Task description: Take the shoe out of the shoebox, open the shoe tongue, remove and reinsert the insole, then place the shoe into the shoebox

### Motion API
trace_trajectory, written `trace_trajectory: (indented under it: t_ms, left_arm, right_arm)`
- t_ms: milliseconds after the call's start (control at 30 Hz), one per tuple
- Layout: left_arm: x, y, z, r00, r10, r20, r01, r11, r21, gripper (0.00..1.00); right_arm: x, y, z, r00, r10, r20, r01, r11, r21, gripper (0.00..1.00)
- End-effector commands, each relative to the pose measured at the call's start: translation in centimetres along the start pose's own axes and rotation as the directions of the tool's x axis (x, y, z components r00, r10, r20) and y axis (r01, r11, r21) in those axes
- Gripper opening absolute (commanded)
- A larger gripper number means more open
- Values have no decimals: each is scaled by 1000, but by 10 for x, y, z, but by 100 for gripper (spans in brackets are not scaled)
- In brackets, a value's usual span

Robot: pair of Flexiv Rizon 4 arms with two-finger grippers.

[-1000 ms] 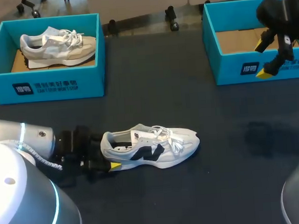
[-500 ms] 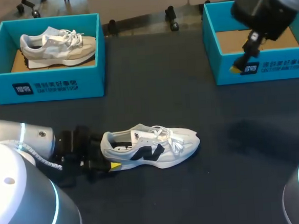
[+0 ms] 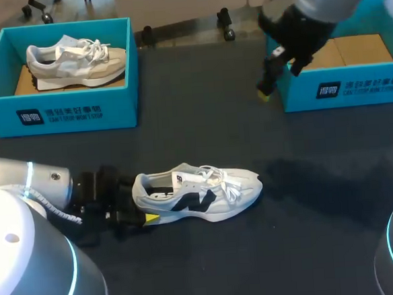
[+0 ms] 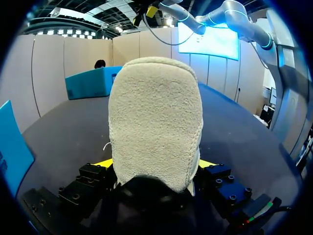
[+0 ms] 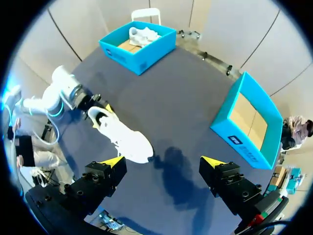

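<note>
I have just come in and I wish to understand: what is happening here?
The left gripper holds the white shoe by its heel, between its fingers; the shoe lies on the table, outside the boxes. The right gripper hangs open and empty above the table, near the empty blue box. A second shoe sits in the other blue box.

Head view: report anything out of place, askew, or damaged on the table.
Nothing stands out. The white shoe sits upright on the table, heel clamped in the left gripper. The beige shoe lies in the left shoebox, the right shoebox is empty, and the right gripper hangs open above the table.
</note>
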State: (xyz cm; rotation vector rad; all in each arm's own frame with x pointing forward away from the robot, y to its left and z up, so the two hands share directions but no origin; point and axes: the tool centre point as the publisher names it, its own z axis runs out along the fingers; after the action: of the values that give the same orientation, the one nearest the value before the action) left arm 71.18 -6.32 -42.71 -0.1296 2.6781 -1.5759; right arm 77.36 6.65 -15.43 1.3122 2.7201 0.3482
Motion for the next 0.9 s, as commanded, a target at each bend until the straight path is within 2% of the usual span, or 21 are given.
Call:
trace_trajectory:
  t_ms: [33,367,900]
  left_arm:
    - [-3,2,6,1000,0,-3,0,1000,-5,0]
    - [-3,2,6,1000,0,-3,0,1000,-5,0]
    - [-3,2,6,1000,0,-3,0,1000,-5,0]
  right_arm:
    - [17,20,18,1000,13,16,-14,998,63,100]
    - [57,34,58,1000,17,-17,-16,998,54,100]
    - [128,40,91,996,9,-88,-3,998,67,100]
